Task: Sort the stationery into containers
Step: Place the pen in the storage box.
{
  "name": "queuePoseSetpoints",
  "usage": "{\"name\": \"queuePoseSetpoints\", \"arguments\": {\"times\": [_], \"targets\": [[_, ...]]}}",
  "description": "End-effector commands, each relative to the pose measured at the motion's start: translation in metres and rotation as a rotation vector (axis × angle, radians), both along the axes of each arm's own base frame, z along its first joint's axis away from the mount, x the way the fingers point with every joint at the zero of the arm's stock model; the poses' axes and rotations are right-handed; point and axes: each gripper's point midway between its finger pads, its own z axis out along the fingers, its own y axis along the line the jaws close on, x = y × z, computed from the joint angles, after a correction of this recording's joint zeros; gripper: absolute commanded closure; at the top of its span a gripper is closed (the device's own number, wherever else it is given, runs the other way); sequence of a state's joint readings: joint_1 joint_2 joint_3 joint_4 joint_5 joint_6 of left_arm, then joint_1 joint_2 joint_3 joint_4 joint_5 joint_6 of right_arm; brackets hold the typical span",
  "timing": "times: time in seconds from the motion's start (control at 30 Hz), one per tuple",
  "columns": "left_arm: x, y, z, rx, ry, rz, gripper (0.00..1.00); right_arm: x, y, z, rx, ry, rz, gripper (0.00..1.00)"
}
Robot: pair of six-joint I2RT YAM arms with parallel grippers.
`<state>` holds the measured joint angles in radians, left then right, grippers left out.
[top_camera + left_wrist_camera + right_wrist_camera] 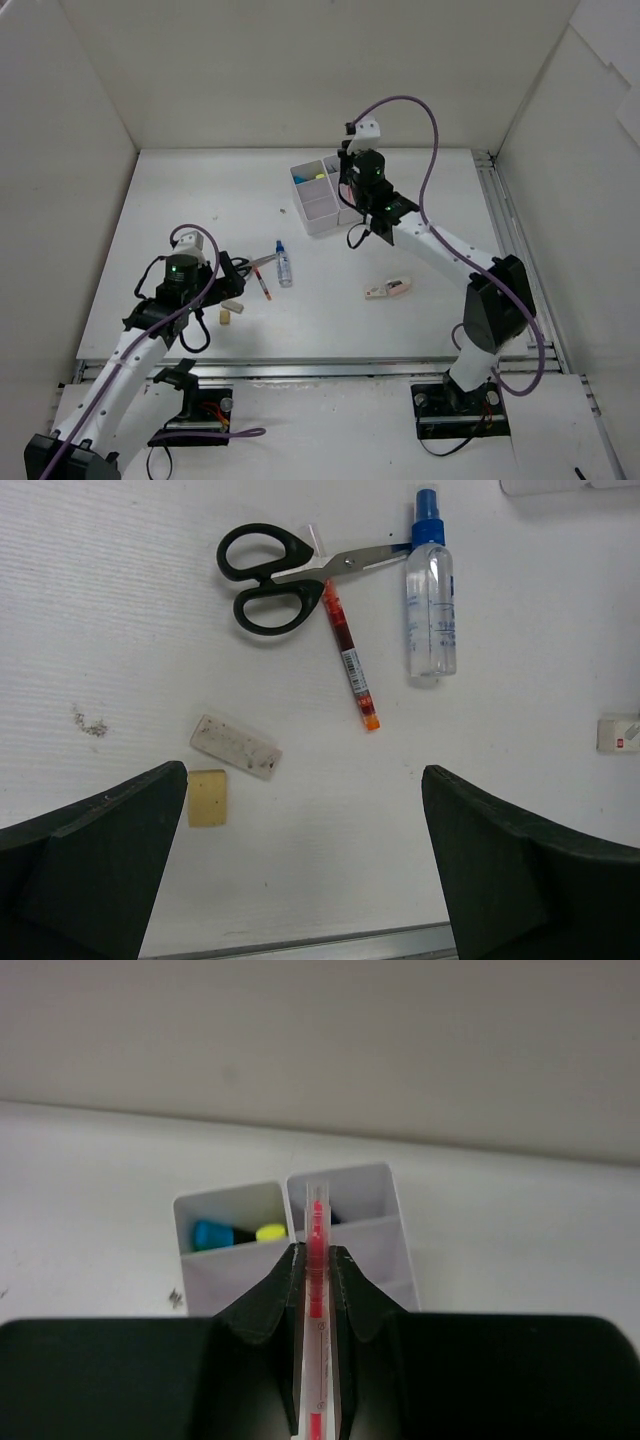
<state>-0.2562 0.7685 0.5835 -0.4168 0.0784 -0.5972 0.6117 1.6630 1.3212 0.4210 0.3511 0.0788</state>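
**Right wrist view: pen held over the organiser, drop pending**

Right tool point(316, 1260) is clenched on a red pen point(317, 1215), held lengthwise above the white organiser point(385, 1192). The pen's tip lines up with the wall between two far compartments, one of which holds blue- and yellow-capped highlighters point(235, 1233). The step in hand looks like delivering this pen. The next move likely calls for a sideways shift clear of that wall, then a release.

Left tool point(303, 810) hangs spread and empty over the counter point(120, 630). Near it lie scissors point(265, 575), a second pen point(350, 655), a bottle point(431, 605), a white eraser point(235, 747) and a beige eraser point(207, 798), all unsorted.
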Motion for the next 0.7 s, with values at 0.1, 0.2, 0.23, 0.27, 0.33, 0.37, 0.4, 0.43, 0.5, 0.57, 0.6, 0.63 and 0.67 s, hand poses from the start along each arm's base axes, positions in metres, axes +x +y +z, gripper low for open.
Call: {"name": "queuePoseSetpoints", "arguments": {"times": [0.1,0.2,0.23,0.27,0.33,0.37,0.4,0.43,0.5,0.57,0.6,0.63,0.67], "targets": [[0.032,-0.008,0.032,-0.044,-0.118,0.024,0.00,0.079,0.025,0.075,-0.050,-0.396,0.126,1.00],[0.035,-0.011,0.024,-0.045,-0.083,0.026,0.00,0.113,0.022,0.079,-0.044,-0.454,0.125,1.00],[0.036,-0.011,0.022,-0.043,-0.072,0.031,0.00,0.124,0.015,0.078,-0.027,-0.461,0.114,1.00],[0.038,-0.011,0.019,-0.035,-0.057,0.036,0.01,0.131,0.015,0.077,-0.022,-0.471,0.122,1.00],[0.039,-0.010,0.016,-0.031,-0.043,0.046,0.01,0.152,0.008,0.078,-0.011,-0.503,0.124,1.00],[0.039,-0.011,0.016,-0.028,-0.045,0.044,0.00,0.158,0.007,0.077,-0.013,-0.512,0.123,1.00],[0.040,-0.010,0.017,-0.025,-0.048,0.051,0.01,0.168,0.007,0.078,-0.014,-0.537,0.137,1.00],[0.041,-0.010,0.017,-0.030,-0.047,0.060,0.01,0.171,0.008,0.080,-0.010,-0.550,0.143,1.00],[0.044,-0.010,0.020,-0.031,-0.058,0.064,0.00,0.181,0.009,0.075,-0.013,-0.570,0.159,1.00],[0.045,-0.012,0.021,-0.030,-0.058,0.062,0.00,0.190,0.009,0.071,-0.006,-0.583,0.181,1.00],[0.046,-0.012,0.021,-0.030,-0.057,0.067,0.01,0.192,0.007,0.069,0.011,-0.581,0.177,1.00],[0.046,-0.011,0.018,-0.027,-0.047,0.072,0.01,0.193,0.009,0.065,0.013,-0.577,0.185,1.00],[0.046,-0.011,0.018,-0.024,-0.042,0.071,0.01,0.193,0.008,0.060,0.013,-0.573,0.184,1.00]]}}
